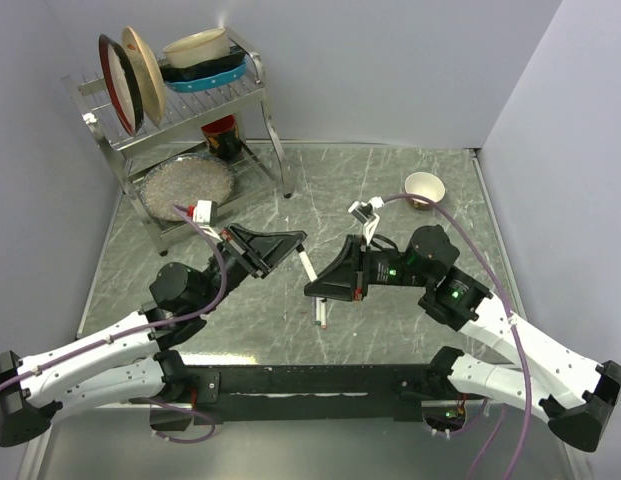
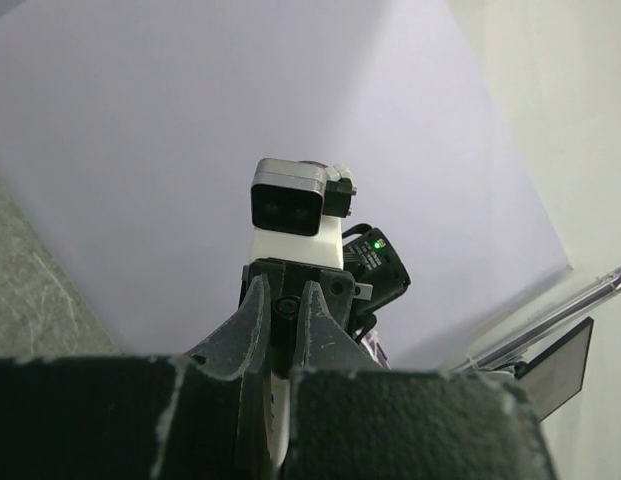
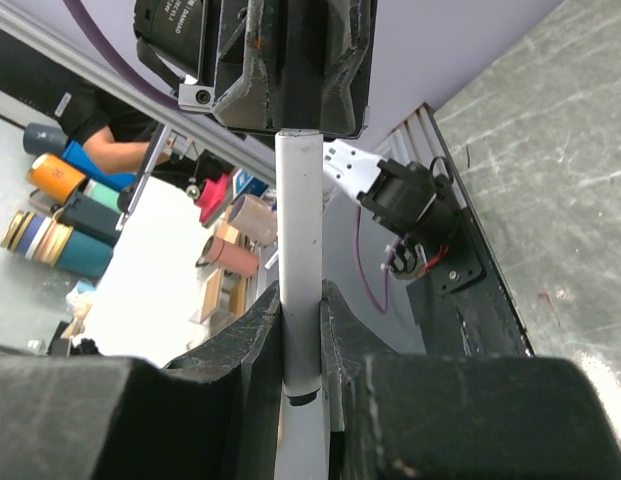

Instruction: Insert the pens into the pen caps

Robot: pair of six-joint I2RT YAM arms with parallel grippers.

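Note:
A thin white pen (image 1: 307,266) hangs above the table between my two grippers. My left gripper (image 1: 301,242) is shut on its far end, and its white barrel (image 2: 273,410) shows between my own fingers. My right gripper (image 1: 310,289) is shut on its near end. In the right wrist view the barrel (image 3: 298,200) runs from my right gripper (image 3: 300,300) up into the left jaws, with a small black end (image 3: 302,395) behind my fingertips. A second white pen (image 1: 322,310) with a red-orange end lies on the table under my right gripper. No loose pen cap shows.
A metal dish rack (image 1: 273,135) stands at the back left with plates and bowls on top, a dark cup (image 1: 222,135) and a glass plate (image 1: 187,185) below. A small white bowl (image 1: 425,187) sits at the back right.

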